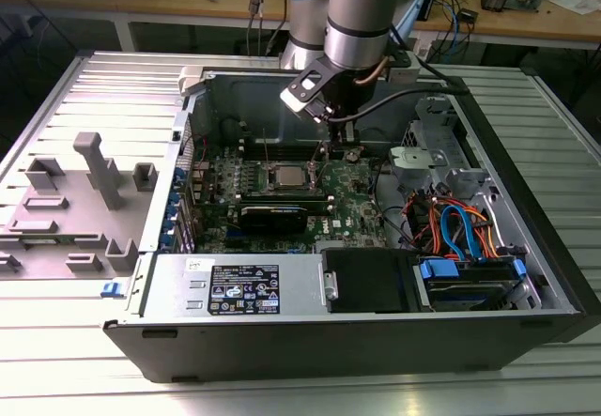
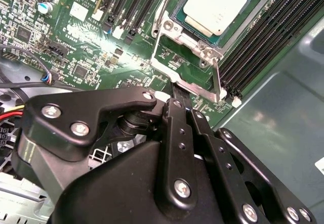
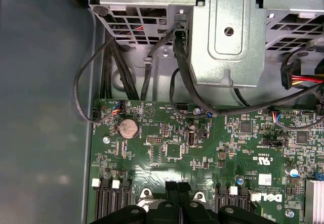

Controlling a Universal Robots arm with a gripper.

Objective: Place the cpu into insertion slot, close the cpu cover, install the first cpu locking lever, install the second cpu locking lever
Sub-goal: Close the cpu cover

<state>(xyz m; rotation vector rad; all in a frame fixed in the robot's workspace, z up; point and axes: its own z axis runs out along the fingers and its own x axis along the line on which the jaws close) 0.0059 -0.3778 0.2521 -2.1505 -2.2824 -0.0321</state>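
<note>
**Observer:** Ribbed grey metal table (image 1: pixel 75 360) carrying the open black computer case (image 1: pixel 282 350). Where are you?

**Me:** Arm reaches down into the case, over the green motherboard (image 3: pixel 202 153). My gripper (image 2: pixel 173 90) sits low, just beside the socket.

**Observer:** The chip?

**Me:** The small flat square cpu with the dull silver top (image 2: pixel 215 4) lies seated in the square dark insertion slot (image 2: pixel 188 29). I judge the first step done.

**Observer:** And the cover?

**Me:** The thin silver-grey metal frame plate, the cpu cover (image 2: pixel 192 85), is swung open off the socket. Board shows through its cut-out. It is not yet down over the chip.

**Observer:** Fingers?

**Me:** My fingers (image 3: pixel 172 188) are pressed together, tips at the cover's free edge. I cannot tell whether they touch it. Judgement: closed tips make one narrow point, which suits pushing a thin plate.
</note>
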